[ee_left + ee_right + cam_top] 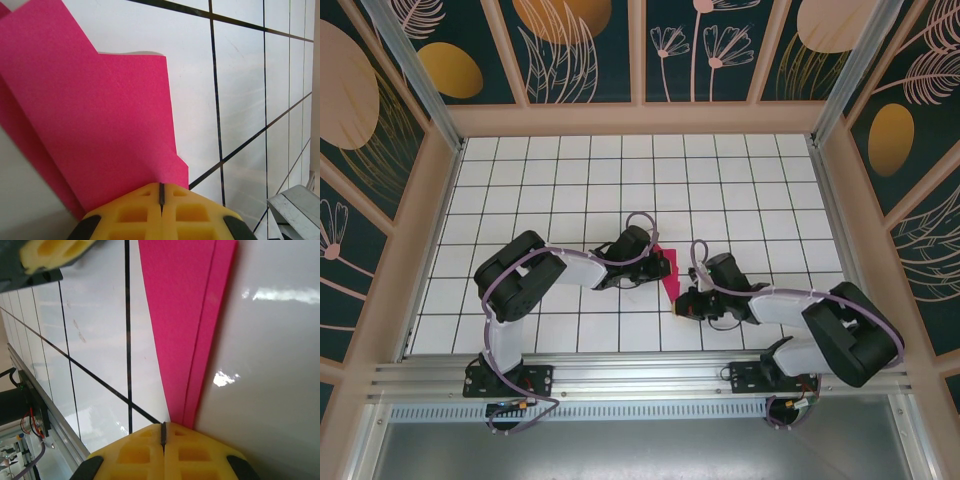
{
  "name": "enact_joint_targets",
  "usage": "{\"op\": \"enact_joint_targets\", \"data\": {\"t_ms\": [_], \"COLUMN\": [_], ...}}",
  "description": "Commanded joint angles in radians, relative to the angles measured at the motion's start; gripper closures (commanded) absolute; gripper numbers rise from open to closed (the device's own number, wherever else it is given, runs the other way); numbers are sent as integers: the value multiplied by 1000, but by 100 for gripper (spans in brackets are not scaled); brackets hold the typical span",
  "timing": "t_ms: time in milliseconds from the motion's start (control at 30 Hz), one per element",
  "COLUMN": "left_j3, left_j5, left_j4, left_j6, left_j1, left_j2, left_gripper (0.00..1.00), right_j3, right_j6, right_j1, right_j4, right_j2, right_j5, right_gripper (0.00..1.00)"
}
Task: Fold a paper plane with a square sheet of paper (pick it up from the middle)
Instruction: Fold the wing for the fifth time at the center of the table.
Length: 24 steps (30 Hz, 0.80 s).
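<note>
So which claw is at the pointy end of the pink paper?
The right claw: the pink paper narrows to a tip right at it. The left claw sits at the paper's wide, stepped end instead.

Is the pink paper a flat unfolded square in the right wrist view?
No, the pink paper tapers to a point, with overlapping folded layers.

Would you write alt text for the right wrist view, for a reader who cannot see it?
Folded magenta paper on a white gridded table narrows to a point at the shut, yellow-fingered right gripper. The left gripper shows top left.
</note>
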Motion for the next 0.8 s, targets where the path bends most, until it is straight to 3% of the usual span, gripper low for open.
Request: {"op": "enact_joint_targets", "data": {"t_ms": [0,233,433,633,767], "left_j3": [-17,-10,-2,5,5], "left_j5": [-96,-89,-79,-76,-87], "left_j4": [-127,-132,-132,-136,-149], "left_j6": [34,41,45,49,51], "left_j1": [6,6,7,6,7], "left_j2": [60,59,58,53,46], "left_gripper": [100,100,100,100,100], "right_j3": [-33,114,207,192,116], "right_j6": [13,14,-2,6,12], "right_j1": [4,3,-14,-25,-24], "right_j4": [-168,-172,-126,-41,-73], "right_j2": [-19,-64,56,207,187], "right_j5": [-9,-6,30,43,58], "right_gripper": [94,93,91,91,92]}}
